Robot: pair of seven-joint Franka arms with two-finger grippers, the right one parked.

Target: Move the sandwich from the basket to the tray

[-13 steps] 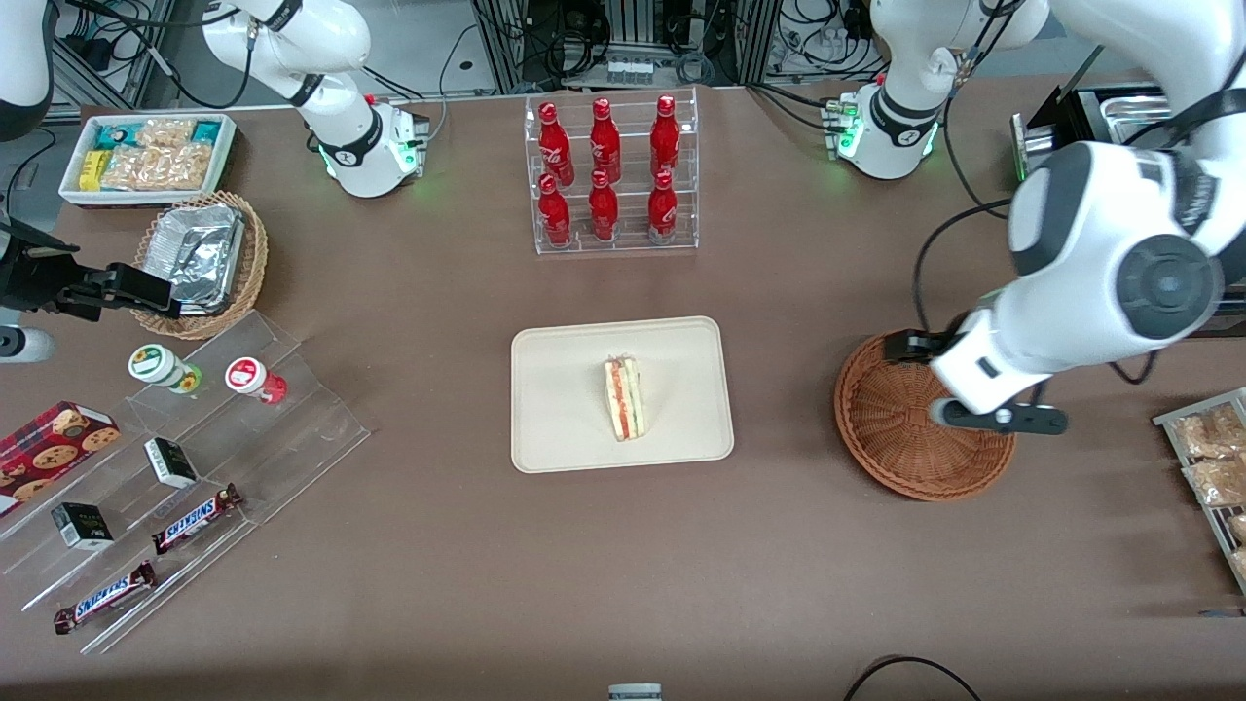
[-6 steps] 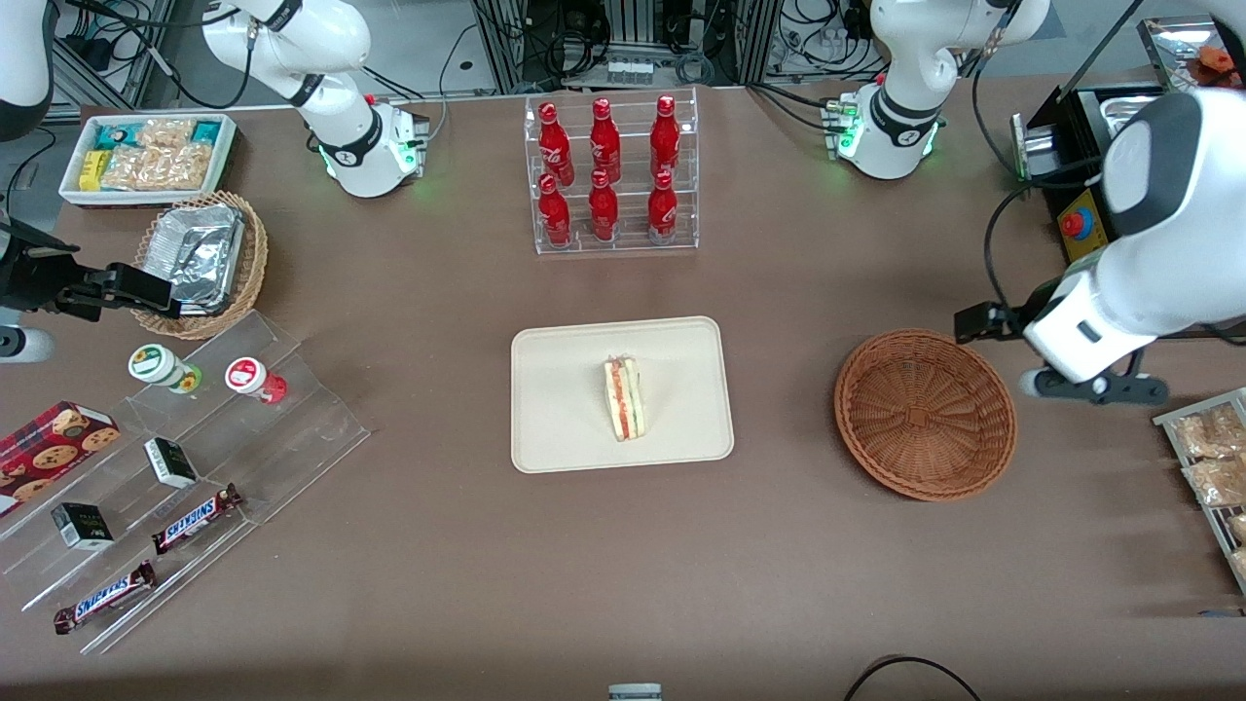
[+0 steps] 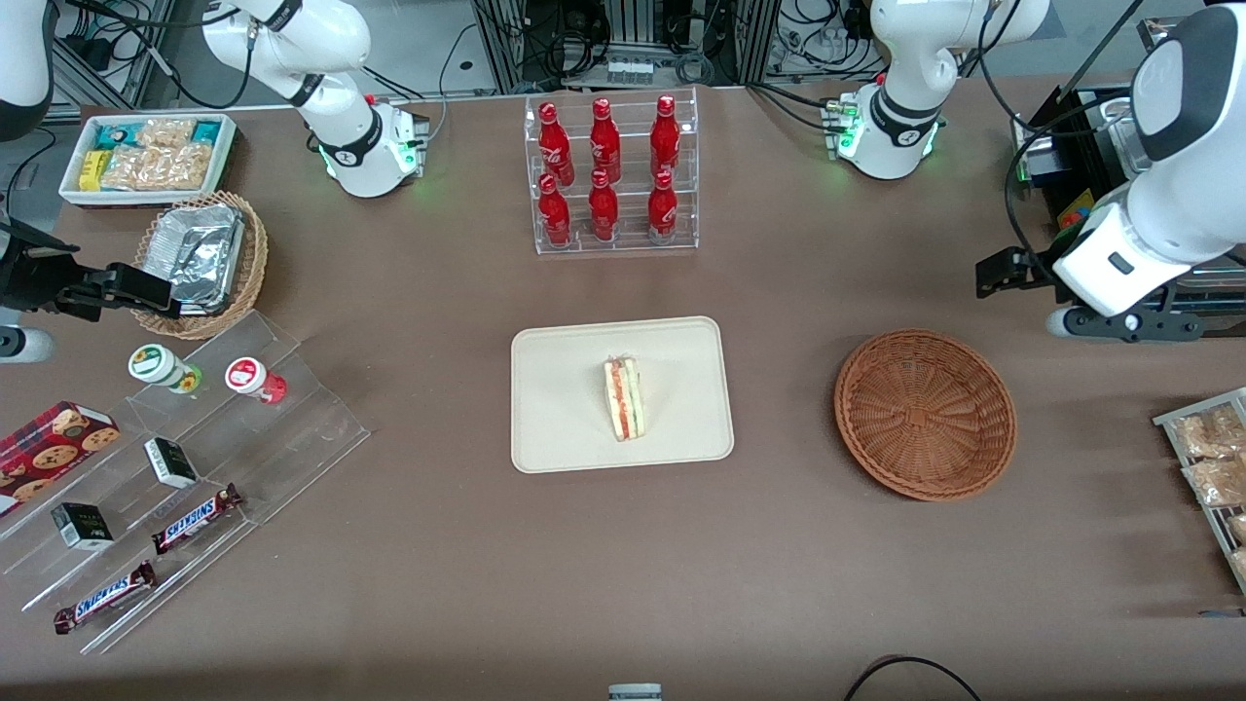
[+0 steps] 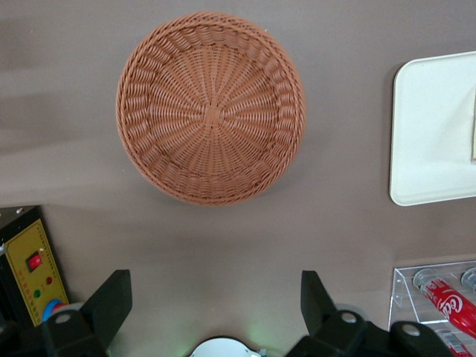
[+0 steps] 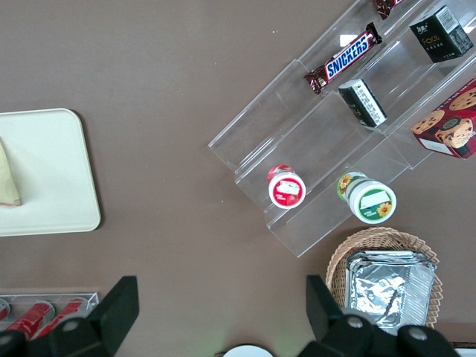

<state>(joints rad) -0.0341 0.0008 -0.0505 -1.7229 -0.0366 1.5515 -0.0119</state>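
Note:
The sandwich (image 3: 623,397), a pale wedge with red and green layers, lies on the cream tray (image 3: 565,428) in the middle of the table. The reddish-brown wicker basket (image 3: 925,414) sits beside the tray toward the working arm's end, with nothing in it (image 4: 211,108). My gripper (image 3: 1119,323) hangs high above the table, farther from the front camera than the basket and nearer the working arm's end. Its two black fingers (image 4: 111,297) stand wide apart and hold nothing, so my gripper (image 4: 214,286) is open. Two corners of the tray (image 4: 431,134) also show in the left wrist view.
A clear rack of red bottles (image 3: 608,175) stands farther from the front camera than the tray. Toward the parked arm's end are a stepped acrylic shelf of snacks (image 3: 195,467), a tan foil-filled basket (image 3: 200,258) and a white snack bin (image 3: 146,156). Packaged pastries (image 3: 1212,458) lie near the basket.
My gripper has left the spot above the basket, moving toward the working arm's end and farther from the front camera. The whole basket is now uncovered. The sandwich has stayed on the tray.

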